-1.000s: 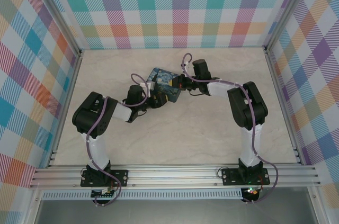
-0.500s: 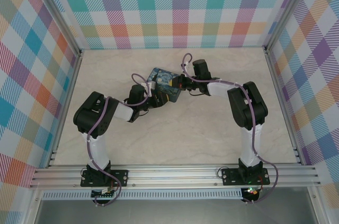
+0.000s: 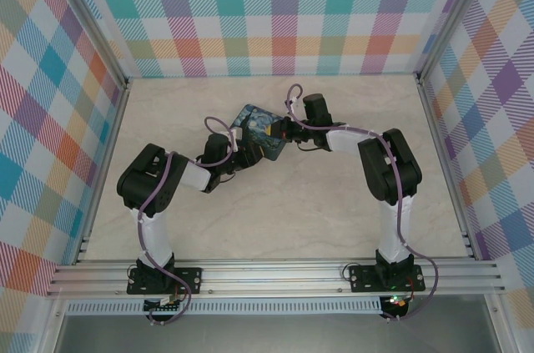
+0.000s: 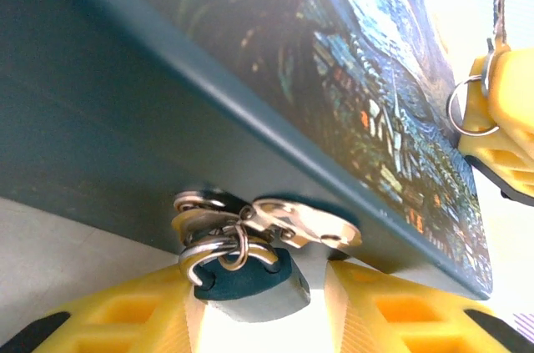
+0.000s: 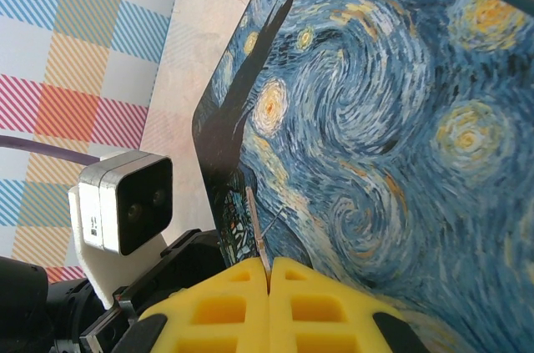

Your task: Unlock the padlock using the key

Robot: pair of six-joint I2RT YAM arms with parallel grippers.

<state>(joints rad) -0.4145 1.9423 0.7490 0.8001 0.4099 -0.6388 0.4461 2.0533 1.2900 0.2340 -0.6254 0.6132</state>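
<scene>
On the pale table (image 3: 334,203) the one real change is on the left. The left arm has crept a little farther in toward the painted tin (image 3: 260,130), and the tin seems to have turned slightly with it. The right arm has barely moved.

The left gripper (image 3: 240,151) is at the tin's near-left side. In its wrist view the yellow fingers (image 4: 125,320) stand narrow on either side of the padlock (image 4: 250,286). One appears to touch the bluish body and the other lies just beside it, but I cannot tell whether they are truly clamped. The padlock hangs by its shackle from the tin's metal hasp (image 4: 300,224), so it is locked and not yet opened.

The right gripper (image 5: 269,274) is pinched tight on the key (image 5: 259,232). The thin blade pokes out past the fingertips over the tin's lid, on the right side and well apart from the padlock.

My reading is that the left arm is settling in to steady the lock. The key has not started toward the keyhole — which these views hide — so insertion and turning remain.
</scene>
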